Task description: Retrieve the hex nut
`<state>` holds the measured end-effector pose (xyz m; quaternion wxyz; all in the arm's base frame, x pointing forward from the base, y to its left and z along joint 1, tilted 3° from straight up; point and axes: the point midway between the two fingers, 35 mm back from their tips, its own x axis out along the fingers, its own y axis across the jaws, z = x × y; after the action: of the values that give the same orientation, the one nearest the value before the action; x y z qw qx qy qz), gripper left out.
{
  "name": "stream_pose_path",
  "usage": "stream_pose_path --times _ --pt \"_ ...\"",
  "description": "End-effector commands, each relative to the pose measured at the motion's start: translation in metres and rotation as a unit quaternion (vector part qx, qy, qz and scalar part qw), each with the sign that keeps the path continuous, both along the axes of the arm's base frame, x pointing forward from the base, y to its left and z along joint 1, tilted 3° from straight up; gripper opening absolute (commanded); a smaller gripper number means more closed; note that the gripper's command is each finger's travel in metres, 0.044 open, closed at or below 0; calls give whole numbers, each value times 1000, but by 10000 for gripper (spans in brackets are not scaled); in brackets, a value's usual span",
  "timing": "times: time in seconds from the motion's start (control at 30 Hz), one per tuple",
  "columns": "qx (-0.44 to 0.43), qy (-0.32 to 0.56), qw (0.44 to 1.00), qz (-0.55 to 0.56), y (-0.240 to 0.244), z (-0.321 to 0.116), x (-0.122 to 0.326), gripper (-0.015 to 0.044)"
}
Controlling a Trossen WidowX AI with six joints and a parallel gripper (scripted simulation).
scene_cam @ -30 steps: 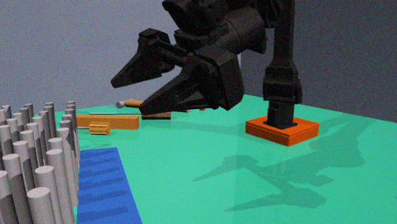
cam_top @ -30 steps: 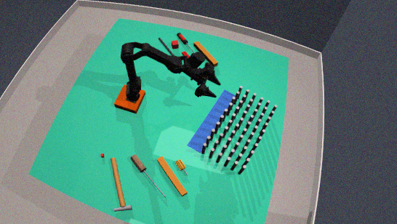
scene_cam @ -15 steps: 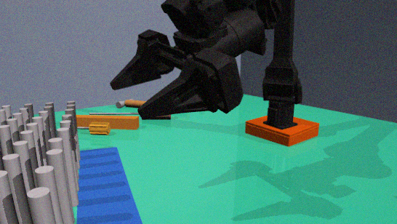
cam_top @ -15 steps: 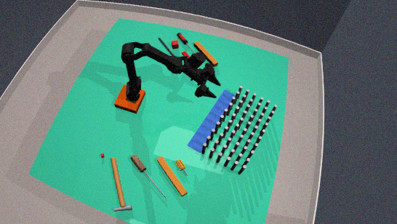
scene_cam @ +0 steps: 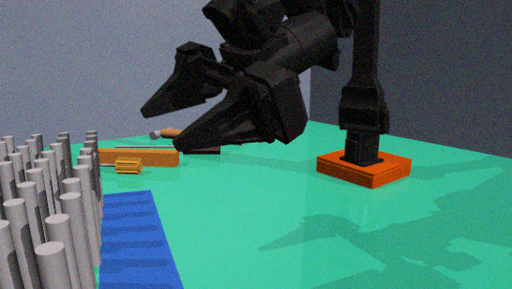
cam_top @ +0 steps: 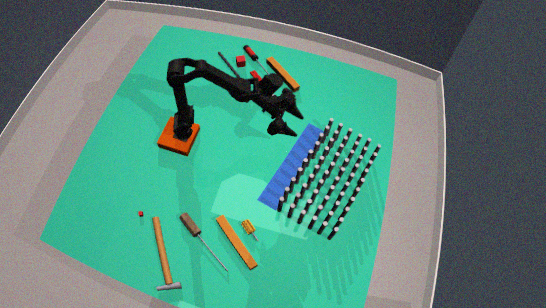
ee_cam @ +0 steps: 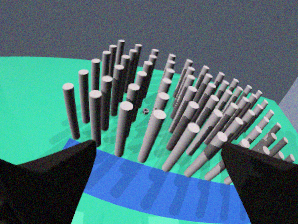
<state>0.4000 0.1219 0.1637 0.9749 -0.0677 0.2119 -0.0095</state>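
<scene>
The hex nut (ee_cam: 146,111) is a small dark speck on the mat among the standing spacers (cam_top: 331,131) (scene_cam: 71,216) (ee_cam: 124,132) in the wrist view, behind the front row. I cannot make it out in the top and exterior views. The spacers stand upright in rows. The blue taped strip (cam_top: 272,195) (scene_cam: 133,253) (ee_cam: 125,185) runs along their front and carries nothing I can see. My gripper (cam_top: 299,126) (scene_cam: 160,129) (ee_cam: 162,149) is wide open and empty, in the air near the strip's far end in the top view. A thin black rod (cam_top: 227,64) lies beyond the arm, its lower end hidden.
A red-handled screwdriver (cam_top: 250,52), red cube (cam_top: 240,61), red-handled tool (cam_top: 256,76) and orange bar (cam_top: 283,73) lie beyond the arm. A hammer (cam_top: 161,250), brown-handled screwdriver (cam_top: 190,224), second orange bar (cam_top: 236,241) (scene_cam: 141,157), yellow-handled tool (cam_top: 248,226) (scene_cam: 128,165) and tiny red cube (cam_top: 140,213) lie on the near side.
</scene>
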Motion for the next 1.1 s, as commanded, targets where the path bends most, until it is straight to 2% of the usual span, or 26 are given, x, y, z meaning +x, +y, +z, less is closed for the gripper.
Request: stream_pose_path --times 0.0,0.13,0.23,0.47,0.6,0.77,1.07 --pt "67 14 996 -65 -37 -4 10 440" --pt "206 28 960 -190 -107 -10 18 440" --pt "308 27 908 -284 -159 -14 15 440" --pt "512 -12 716 -475 -267 -20 -18 440" --pt "599 -50 576 -554 -317 -22 -47 440" --pt "681 -110 371 -621 -371 -23 -94 440" --pt "737 -237 -45 -631 -438 -20 -196 440"
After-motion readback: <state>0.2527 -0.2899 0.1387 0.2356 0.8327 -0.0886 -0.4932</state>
